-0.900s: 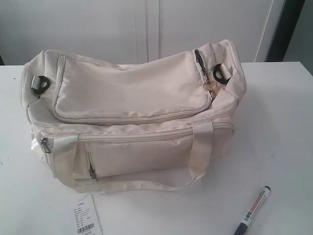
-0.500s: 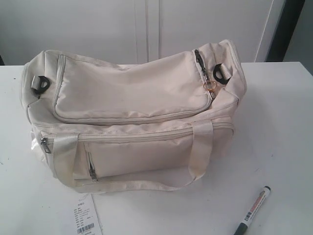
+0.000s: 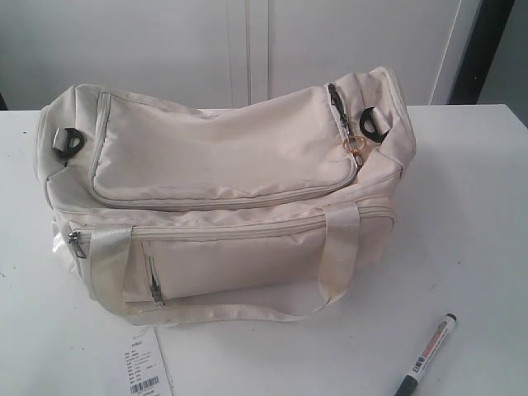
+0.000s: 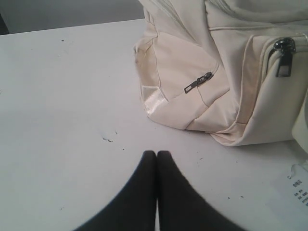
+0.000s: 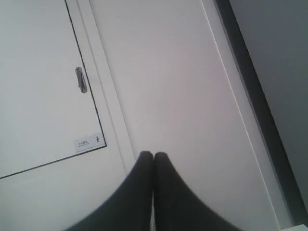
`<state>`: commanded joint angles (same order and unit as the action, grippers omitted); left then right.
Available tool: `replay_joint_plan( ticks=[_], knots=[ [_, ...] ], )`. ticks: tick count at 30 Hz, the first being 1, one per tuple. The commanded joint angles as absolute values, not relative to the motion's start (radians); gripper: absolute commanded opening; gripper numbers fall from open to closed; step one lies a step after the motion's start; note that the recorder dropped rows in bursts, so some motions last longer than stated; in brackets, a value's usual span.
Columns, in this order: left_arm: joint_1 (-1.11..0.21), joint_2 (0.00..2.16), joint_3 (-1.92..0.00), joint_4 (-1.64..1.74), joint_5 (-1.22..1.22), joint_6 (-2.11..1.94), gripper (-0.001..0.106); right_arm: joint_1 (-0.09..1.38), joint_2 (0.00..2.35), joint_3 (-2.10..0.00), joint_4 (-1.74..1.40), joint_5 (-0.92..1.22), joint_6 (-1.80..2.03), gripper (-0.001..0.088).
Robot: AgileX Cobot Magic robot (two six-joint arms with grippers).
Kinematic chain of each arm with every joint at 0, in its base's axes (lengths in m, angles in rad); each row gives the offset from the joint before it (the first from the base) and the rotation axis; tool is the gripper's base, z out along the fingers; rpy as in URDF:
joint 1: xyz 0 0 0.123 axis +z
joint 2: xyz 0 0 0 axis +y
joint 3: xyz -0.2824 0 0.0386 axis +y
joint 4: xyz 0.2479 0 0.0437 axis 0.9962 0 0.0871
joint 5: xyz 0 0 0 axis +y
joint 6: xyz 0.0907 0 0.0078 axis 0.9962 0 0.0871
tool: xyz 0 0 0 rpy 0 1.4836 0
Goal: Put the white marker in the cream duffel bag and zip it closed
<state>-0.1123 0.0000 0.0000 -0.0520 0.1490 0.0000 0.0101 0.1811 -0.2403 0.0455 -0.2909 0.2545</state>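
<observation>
The cream duffel bag (image 3: 223, 190) lies on the white table, its top zipper run closed up to the gold ring pull (image 3: 355, 145) at the right end. The white marker (image 3: 426, 354) rests on the table at the front right, apart from the bag. Neither arm shows in the exterior view. My left gripper (image 4: 157, 153) is shut and empty, well above the table a short way from the bag's end (image 4: 192, 86). My right gripper (image 5: 153, 154) is shut and empty, pointed at a white cabinet wall, with neither bag nor marker in its view.
A paper hang tag (image 3: 144, 367) lies on the table in front of the bag's left corner. White cabinet doors (image 3: 247, 41) stand behind the table. A door handle (image 5: 80, 80) shows in the right wrist view. The table (image 3: 478, 214) extends bare to the bag's right.
</observation>
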Motion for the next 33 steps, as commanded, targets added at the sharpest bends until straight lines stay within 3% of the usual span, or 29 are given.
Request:
replay_joint_plan(
  ticks=[11,23,33],
  knots=[
    [-0.112,0.0,0.0,-0.055,0.151,-0.006,0.0,0.01,0.462,-0.496,0.0,-0.103,0.206,0.0],
    [-0.112,0.0,0.0,-0.055,0.153,-0.03,0.0,0.01,0.712,-0.774,0.006,0.315,0.097,0.0],
    [-0.112,0.0,0.0,-0.055,0.153,-0.032,0.0,0.01,0.96,-1.005,0.313,0.658,-0.273,0.0]
  ],
)
